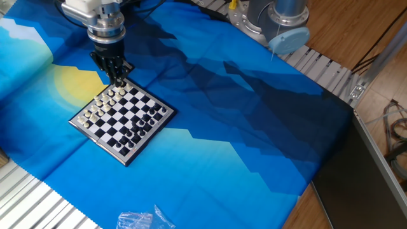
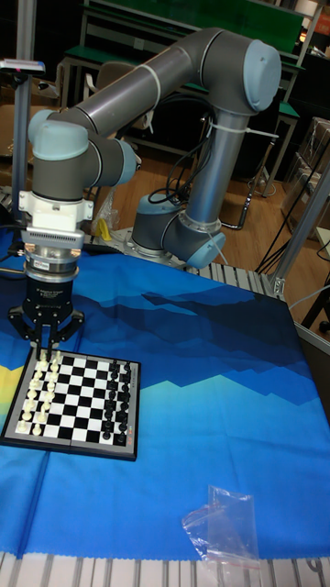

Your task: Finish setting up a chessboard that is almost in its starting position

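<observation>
The chessboard lies on the blue cloth, a small black-and-white checkered square with a dark rim. Cream pieces line its left side and black pieces its right side. My gripper hangs straight down over the board's far corner, at the end of the cream rows. Its fingers are drawn close together with the tips down among the cream pieces there, seemingly pinching one tiny cream piece. The squares under the fingers are hidden.
A crumpled clear plastic bag lies near the cloth's front edge. The arm's grey base stands at the back right beside a metal rail. The cloth ends at slatted aluminium on the front left.
</observation>
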Tool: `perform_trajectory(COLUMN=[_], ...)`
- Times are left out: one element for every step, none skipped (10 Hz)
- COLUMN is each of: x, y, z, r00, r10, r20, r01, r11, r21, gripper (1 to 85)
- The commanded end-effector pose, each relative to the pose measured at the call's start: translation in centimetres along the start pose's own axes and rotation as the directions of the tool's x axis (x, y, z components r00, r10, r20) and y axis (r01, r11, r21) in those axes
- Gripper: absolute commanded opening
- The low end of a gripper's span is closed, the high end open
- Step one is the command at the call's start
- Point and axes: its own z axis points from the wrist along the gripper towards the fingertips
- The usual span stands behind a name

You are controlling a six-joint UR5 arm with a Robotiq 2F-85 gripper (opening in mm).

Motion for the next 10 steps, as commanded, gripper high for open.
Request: perform_trajectory(x=[-0.3,-0.3,-0.4,-0.4,-0.4,-0.5,-0.6,-0.8,-1.0,-1.3], y=[-0.2,-0.1,-0.1,0.0,0.0,0.1,0.2,0.5,1.0,1.5], z=[-0.6,-0.8,-1.0,-1.2,-1.5,-1.8,-2.3,-2.8,-3.3,-3.9], r00=[1.0,1.0,1.0,1.0,1.0,1.0,1.0,0.999,0.998,0.996], r10=[0.005,0.007,0.009,0.012,0.013,0.017,0.022,0.039,0.062,0.085], r20=[0.004,0.003,0.001,-0.002,-0.003,-0.007,-0.011,-0.012,-0.012,-0.009], r01=[-0.005,-0.007,-0.009,-0.012,-0.013,-0.017,-0.022,-0.039,-0.062,-0.085], r11=[1.0,1.0,1.0,1.0,1.0,1.0,1.0,0.999,0.998,0.996], r21=[-0.005,-0.006,-0.007,-0.006,-0.006,-0.005,0.001,0.002,0.002,0.009], gripper=[21.7,21.7,21.7,21.7,21.7,21.7,21.3,20.0,16.3,14.0])
